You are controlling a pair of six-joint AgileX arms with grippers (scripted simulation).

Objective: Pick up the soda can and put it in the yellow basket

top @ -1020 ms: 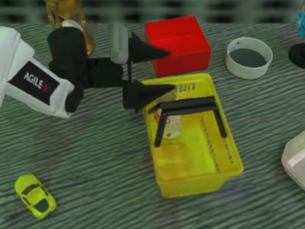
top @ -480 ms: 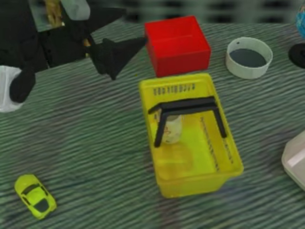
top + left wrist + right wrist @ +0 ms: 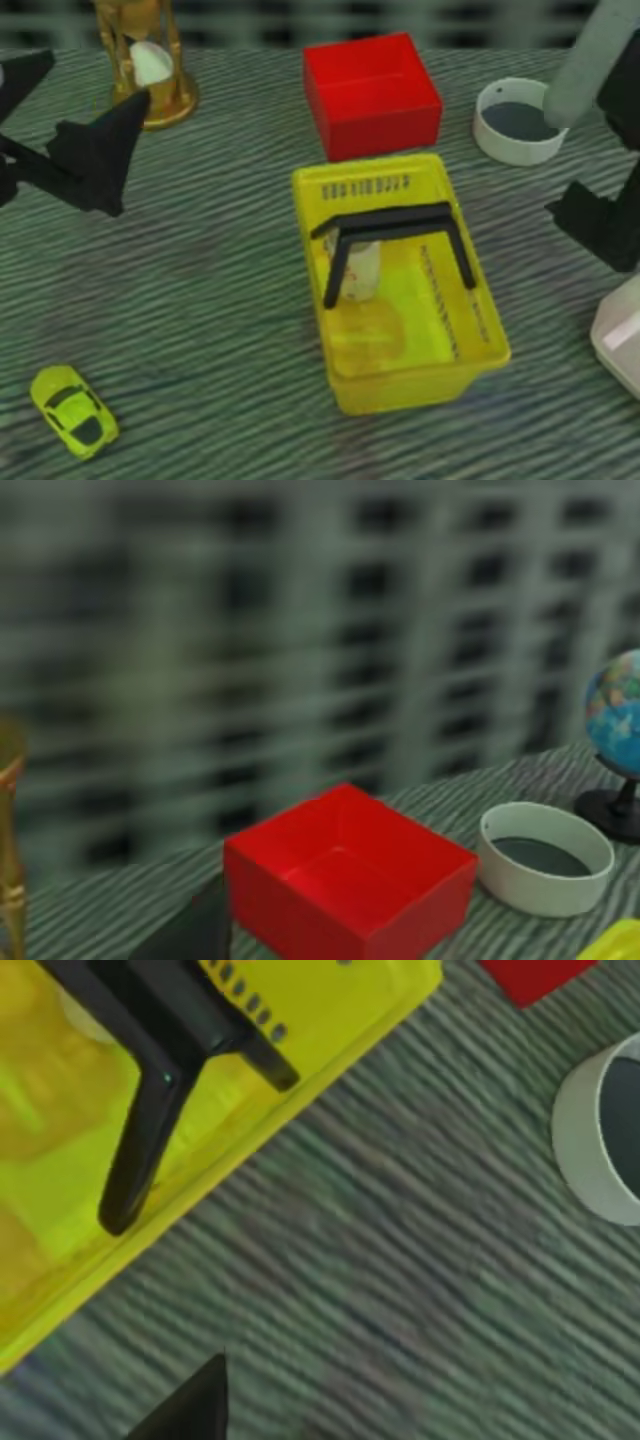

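The soda can (image 3: 361, 270) stands upright inside the yellow basket (image 3: 477, 365), near its far end and partly under the black folding handle (image 3: 395, 222). My left gripper (image 3: 99, 74) hangs open and empty at the table's left, well away from the basket; one dark finger (image 3: 190, 935) shows in the left wrist view. My right gripper (image 3: 585, 170) is at the right edge, open and holding nothing, with one black finger (image 3: 595, 220) to the right of the basket. In the right wrist view the basket's wall (image 3: 330, 1040) and handle lie ahead of that finger (image 3: 190, 1408).
A red square box (image 3: 372, 95) stands just behind the basket. A white ring bowl (image 3: 521, 122) is at the back right, beside a globe (image 3: 620, 715). A gold hourglass (image 3: 148, 65) is at the back left, and a yellow toy car (image 3: 73, 410) at the front left.
My left gripper has pulled back from the basket's far left corner to the left edge, open, leaving the can in the basket. My right arm has come into view at the right.
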